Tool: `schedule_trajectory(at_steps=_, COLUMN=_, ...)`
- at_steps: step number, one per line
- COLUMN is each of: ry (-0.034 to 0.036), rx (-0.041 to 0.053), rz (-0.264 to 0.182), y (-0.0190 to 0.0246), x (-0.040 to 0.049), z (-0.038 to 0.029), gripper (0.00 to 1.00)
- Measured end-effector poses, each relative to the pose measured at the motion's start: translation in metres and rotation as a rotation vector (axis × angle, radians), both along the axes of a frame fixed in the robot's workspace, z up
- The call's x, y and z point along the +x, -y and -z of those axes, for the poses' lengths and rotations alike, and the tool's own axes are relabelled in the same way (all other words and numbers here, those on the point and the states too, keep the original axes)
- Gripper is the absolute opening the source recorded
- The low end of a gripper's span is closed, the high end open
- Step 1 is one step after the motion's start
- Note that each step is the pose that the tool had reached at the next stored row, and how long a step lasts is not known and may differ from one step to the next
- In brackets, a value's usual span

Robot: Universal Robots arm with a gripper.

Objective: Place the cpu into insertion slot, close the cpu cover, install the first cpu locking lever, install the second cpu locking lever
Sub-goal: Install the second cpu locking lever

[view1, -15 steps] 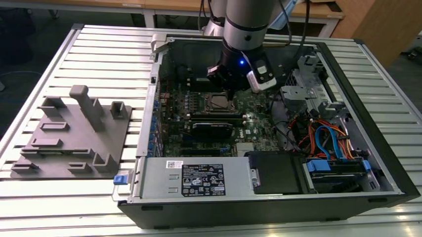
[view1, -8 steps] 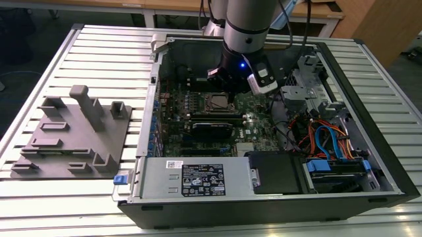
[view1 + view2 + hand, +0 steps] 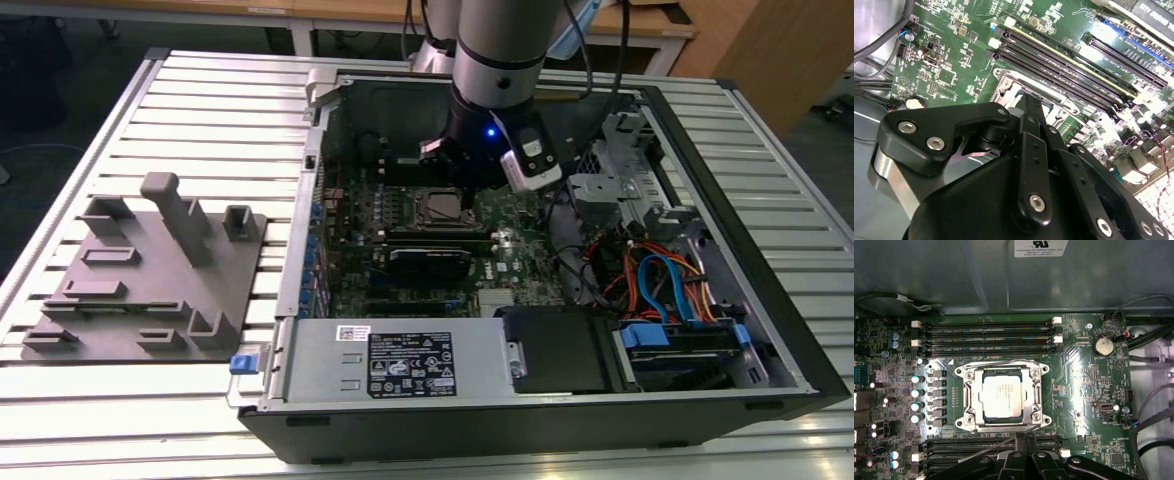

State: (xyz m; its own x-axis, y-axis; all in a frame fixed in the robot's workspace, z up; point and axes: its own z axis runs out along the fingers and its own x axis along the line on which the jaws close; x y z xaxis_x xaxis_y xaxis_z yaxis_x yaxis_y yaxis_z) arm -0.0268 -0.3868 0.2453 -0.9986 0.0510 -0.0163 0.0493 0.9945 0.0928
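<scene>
The slatted metal table point(image 3: 200, 110) carried a grey fixture plate point(image 3: 140, 280) toward its edge on the exterior view's left and an open computer case point(image 3: 747, 300) across the middle. Nearest in the case lay the power supply point(image 3: 387, 365), then the green motherboard point(image 3: 1079, 370), with cables to its right. The cpu point(image 3: 1000, 395) sat in the insertion slot point(image 3: 970, 396), the cpu cover point(image 3: 1031, 396) down around it, memory slots point(image 3: 984, 332) on either side. The gripper point(image 3: 1024, 440) hung just beside the socket, fingers point(image 3: 1029, 442) pressed together, holding nothing. Wooden desks point(image 3: 641, 25) stood beyond.
</scene>
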Motion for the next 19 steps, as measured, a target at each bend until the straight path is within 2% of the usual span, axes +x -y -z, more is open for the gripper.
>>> schedule_trajectory(at_steps=6, ry=-0.0015, rx=-0.0001, rz=0.0, y=0.0001, x=0.0, z=0.0, gripper=0.1)
schedule_trajectory(at_steps=8, ry=-0.0087, rx=0.0, rz=0.0, y=0.0001, x=0.0, z=0.0, gripper=0.1)
schedule_trajectory(at_steps=12, ry=-0.0378, rx=0.0, rz=0.0, y=0.0, x=0.0, z=0.0, gripper=0.1)
schedule_trajectory(at_steps=15, ry=-0.0415, rx=0.0001, rz=0.0, y=0.0004, x=0.0, z=0.0009, gripper=0.1)
schedule_trajectory(at_steps=19, ry=-0.0468, rx=0.0001, rz=0.0, y=0.003, x=-0.0009, z=0.0049, gripper=0.1)
